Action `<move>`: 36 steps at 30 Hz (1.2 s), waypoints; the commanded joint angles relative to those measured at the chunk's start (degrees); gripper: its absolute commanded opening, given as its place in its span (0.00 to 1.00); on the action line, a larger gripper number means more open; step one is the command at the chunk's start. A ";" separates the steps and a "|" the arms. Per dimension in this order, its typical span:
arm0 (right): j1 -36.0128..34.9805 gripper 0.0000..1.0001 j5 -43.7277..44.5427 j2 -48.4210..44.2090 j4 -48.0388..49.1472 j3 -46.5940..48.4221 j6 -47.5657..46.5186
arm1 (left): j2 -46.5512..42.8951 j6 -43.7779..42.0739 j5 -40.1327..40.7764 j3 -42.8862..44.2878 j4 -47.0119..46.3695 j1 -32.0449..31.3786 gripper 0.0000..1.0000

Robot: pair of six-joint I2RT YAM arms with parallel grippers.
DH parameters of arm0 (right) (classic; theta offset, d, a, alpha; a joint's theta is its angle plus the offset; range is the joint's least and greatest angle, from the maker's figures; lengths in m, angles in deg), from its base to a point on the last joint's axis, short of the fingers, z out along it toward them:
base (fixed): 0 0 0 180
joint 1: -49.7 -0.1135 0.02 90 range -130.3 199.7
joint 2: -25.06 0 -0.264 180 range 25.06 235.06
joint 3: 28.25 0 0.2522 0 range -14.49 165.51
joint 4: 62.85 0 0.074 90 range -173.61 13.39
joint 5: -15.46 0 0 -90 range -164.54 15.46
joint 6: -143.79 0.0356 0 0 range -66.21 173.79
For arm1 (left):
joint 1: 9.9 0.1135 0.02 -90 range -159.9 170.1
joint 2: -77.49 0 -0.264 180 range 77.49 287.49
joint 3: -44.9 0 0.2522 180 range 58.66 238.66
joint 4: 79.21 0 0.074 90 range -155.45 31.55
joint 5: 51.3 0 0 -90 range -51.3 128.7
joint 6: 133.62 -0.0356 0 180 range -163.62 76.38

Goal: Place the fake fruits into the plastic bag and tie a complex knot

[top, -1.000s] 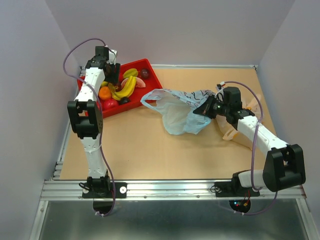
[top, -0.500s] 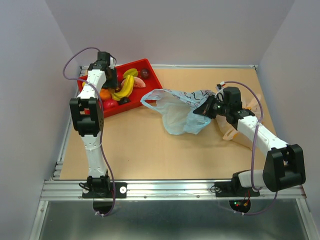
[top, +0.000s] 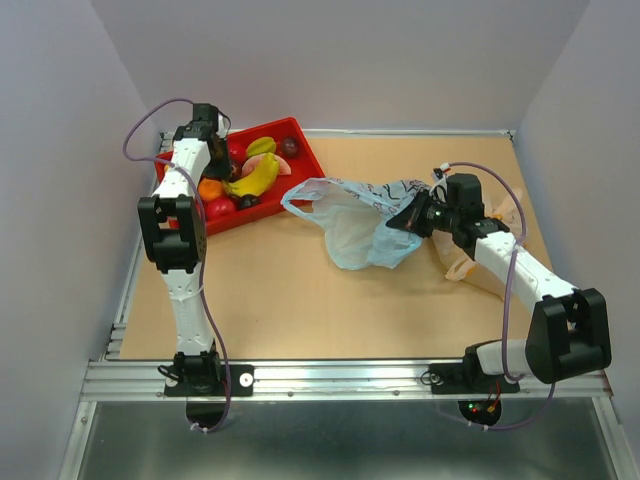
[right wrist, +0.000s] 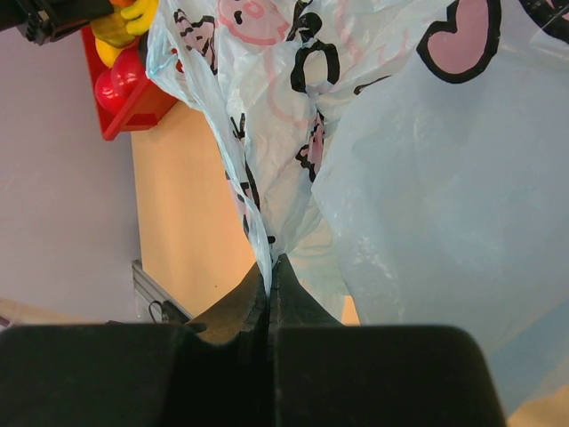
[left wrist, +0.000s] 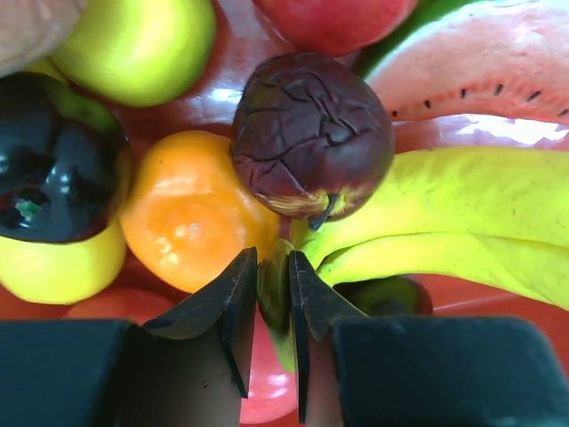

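Fingers (left wrist: 233,302) of the left gripper (left wrist: 271,267), wide apart a second ago above the red tray (top: 310,150), have dropped among the fake fruits and drawn in until they pinch the greenish stem of the banana bunch (left wrist: 444,222), just beside the orange (left wrist: 191,209) and below the wrinkled dark plum (left wrist: 311,133). Across the counter (top: 280,290) the right gripper (right wrist: 269,276) is unchanged, pressed fully together on a fold of the plastic bag (top: 350,215), which lies mid-counter with no fruit showing inside. By this the first pick looks secured.
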 commanded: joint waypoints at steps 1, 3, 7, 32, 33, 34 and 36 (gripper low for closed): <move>0.38 0.00 0.00 -0.24 3.11 0.37 -0.67 | -4.29 2.14 -3.56 3.88 3.21 0.18 0.15; 0.30 0.00 0.00 -0.24 3.20 0.45 -0.94 | -5.25 2.58 -4.53 4.42 3.48 0.18 0.09; 0.30 0.00 -0.43 -0.07 3.11 0.72 -0.85 | -7.98 2.67 -6.02 5.29 2.34 0.18 0.00; 0.30 0.00 -17.12 -2.00 7.67 5.91 2.47 | -50.70 -26.25 -28.27 -42.69 -24.65 -22.03 0.00; 0.30 0.00 -17.83 -2.18 7.85 5.47 3.27 | -50.70 -25.55 -28.27 -43.21 -24.74 -23.10 0.00; 0.30 0.00 -18.45 -2.27 10.03 5.20 3.98 | -50.53 -24.93 -27.48 -43.83 -26.13 -24.06 0.00; 0.30 0.00 -20.91 -2.35 13.12 3.98 6.44 | -49.74 -23.53 -26.68 -44.98 -26.93 -27.13 0.00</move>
